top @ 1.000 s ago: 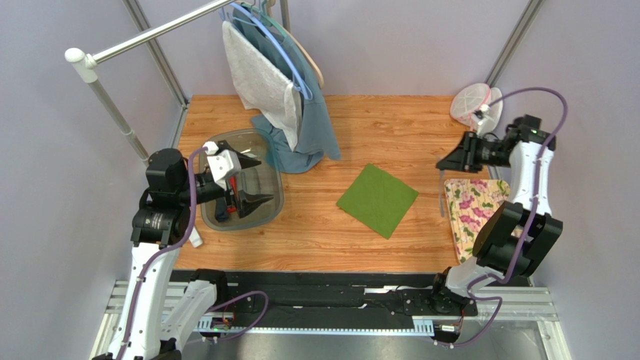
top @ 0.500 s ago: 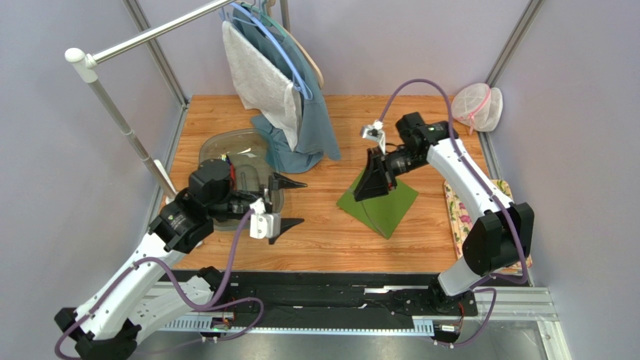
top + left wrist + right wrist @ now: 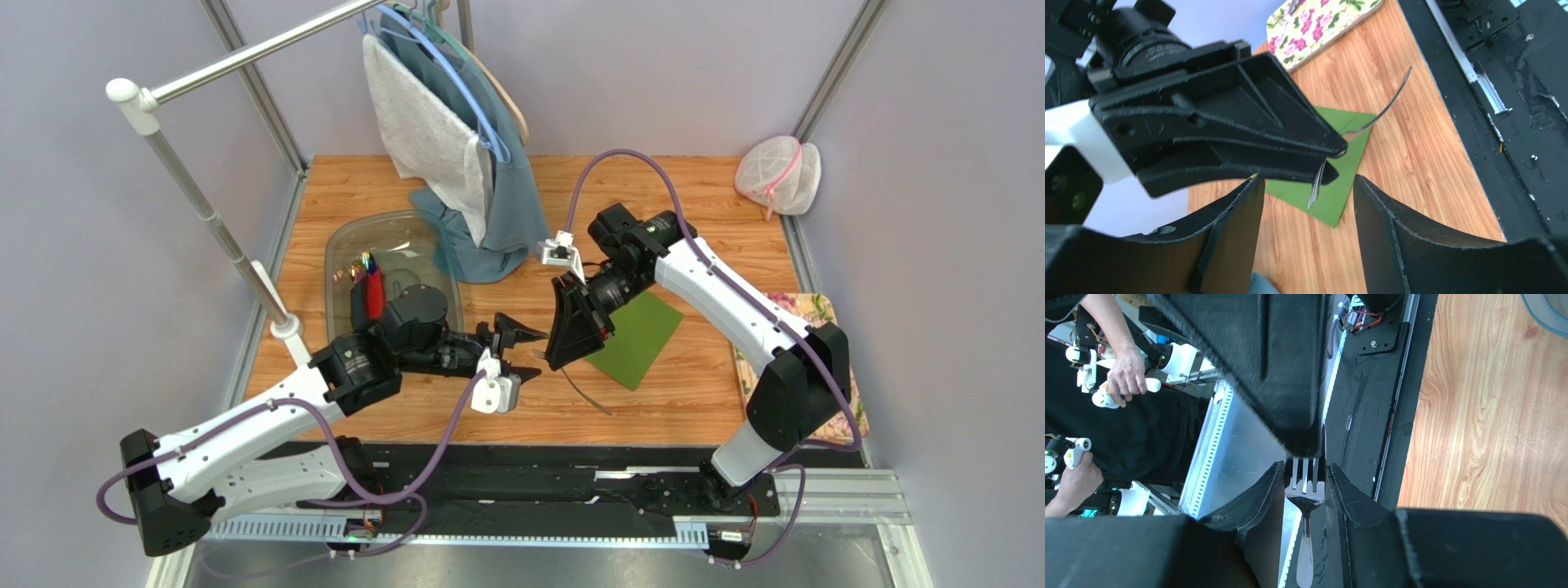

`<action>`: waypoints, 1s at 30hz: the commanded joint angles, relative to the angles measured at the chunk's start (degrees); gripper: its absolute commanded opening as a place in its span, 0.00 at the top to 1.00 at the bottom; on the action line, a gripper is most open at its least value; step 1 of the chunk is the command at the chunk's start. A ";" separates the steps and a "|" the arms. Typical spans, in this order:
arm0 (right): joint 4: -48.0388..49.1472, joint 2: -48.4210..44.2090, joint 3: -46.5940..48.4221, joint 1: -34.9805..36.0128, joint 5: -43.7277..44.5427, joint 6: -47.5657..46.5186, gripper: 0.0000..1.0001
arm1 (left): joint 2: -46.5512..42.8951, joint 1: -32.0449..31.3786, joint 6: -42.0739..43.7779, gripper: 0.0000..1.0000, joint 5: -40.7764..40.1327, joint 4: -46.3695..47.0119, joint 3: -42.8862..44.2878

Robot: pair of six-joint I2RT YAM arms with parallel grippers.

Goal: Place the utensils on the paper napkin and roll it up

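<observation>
We have the right jaws pinched shut on the fork [image 3: 1304, 496], gripping it at the neck. The tines stick out past their tips and the long handle [image 3: 586, 392] trails away behind. The left jaws stand partly open and hold nothing, facing the right pair tip to tip. From the left wrist the tines [image 3: 1317, 180] sit at the mouth of that gap. We cannot tell whether they are inside it yet.

The paper napkin [image 3: 638, 337] lies flat on the bench [image 3: 687, 202], below and just behind the right jaws and beyond the tips of the left.

Our main worry is the two sets of jaws meeting. They are very near, and a slight misalignment would knock one finger against the other or twist the fork in its thin grip. If the right jaws let go before the left have a firm hold, we would expect the fork to drop and perhaps miss the napkin. The trailing handle could also catch the light sheet and drag or crumple it.
</observation>
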 commanded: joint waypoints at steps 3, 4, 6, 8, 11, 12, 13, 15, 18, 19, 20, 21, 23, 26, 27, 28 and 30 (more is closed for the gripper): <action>-18.28 -1.11 1.84 1.98 -1.77 -0.95 1.00 | 0.53 -3.18 -0.96 0.51 -2.39 4.61 -1.23; -18.20 -1.28 1.75 2.16 -1.69 -1.03 1.00 | 0.71 -3.35 -0.96 0.54 -2.91 4.52 -1.32; -18.20 -1.37 1.75 2.86 -1.16 -1.12 1.00 | 1.32 -3.44 -1.05 0.61 -3.97 4.43 -1.15; -18.20 -1.28 1.66 3.04 -1.25 -1.38 1.00 | 1.76 -3.53 -0.96 0.63 -4.24 3.38 -0.89; -18.28 -1.19 1.58 3.04 -1.25 -1.39 1.00 | 2.03 -3.44 -0.08 0.65 -3.97 1.97 -0.88; -18.28 -1.37 1.66 2.96 -1.25 -1.39 1.00 | 2.12 -3.62 0.18 0.66 -3.97 1.54 -0.97; -18.28 -1.46 1.66 3.13 -1.33 -1.39 1.00 | 2.12 -3.62 0.44 0.66 -4.06 1.44 -1.06; -18.20 -1.81 1.49 3.04 -1.33 -1.47 1.00 | 2.12 -3.62 0.53 0.71 -4.24 1.01 -1.24; -18.28 -2.25 1.40 3.13 -1.60 -1.56 1.00 | 2.03 -3.62 0.36 0.93 -4.06 -0.05 -0.97; -18.28 -2.25 1.31 3.04 -1.60 -1.56 1.00 | 2.03 -3.62 0.10 0.97 -4.23 -0.14 -0.80; -18.28 -2.34 1.49 3.04 -1.68 -1.65 1.00 | 2.12 -3.62 0.09 1.00 -4.24 -0.57 -0.62; -18.20 -2.34 1.66 3.13 -1.60 -1.65 1.00 | 2.20 -3.62 -0.78 1.00 -4.24 -1.80 -0.01; -18.02 -1.81 3.24 2.96 0.41 -0.69 0.86 | 2.29 -3.62 -2.62 1.00 -4.85 -3.03 1.39; -18.02 -0.58 9.21 0.42 4.20 3.09 0.34 | 1.42 -2.57 -5.35 1.00 -2.76 -7.25 3.59; -17.93 -0.49 10.96 -0.81 5.07 3.53 0.16 | 1.07 -2.04 -6.83 1.00 -1.61 -9.43 4.03; -17.50 -0.58 13.16 -3.78 6.82 4.06 0.13 | 0.63 -0.73 -8.50 1.00 -0.56 -9.89 4.47; -11.82 -1.72 17.65 -7.66 8.15 10.36 0.13 | 1.06 0.68 -12.36 1.00 0.68 -13.64 7.10</action>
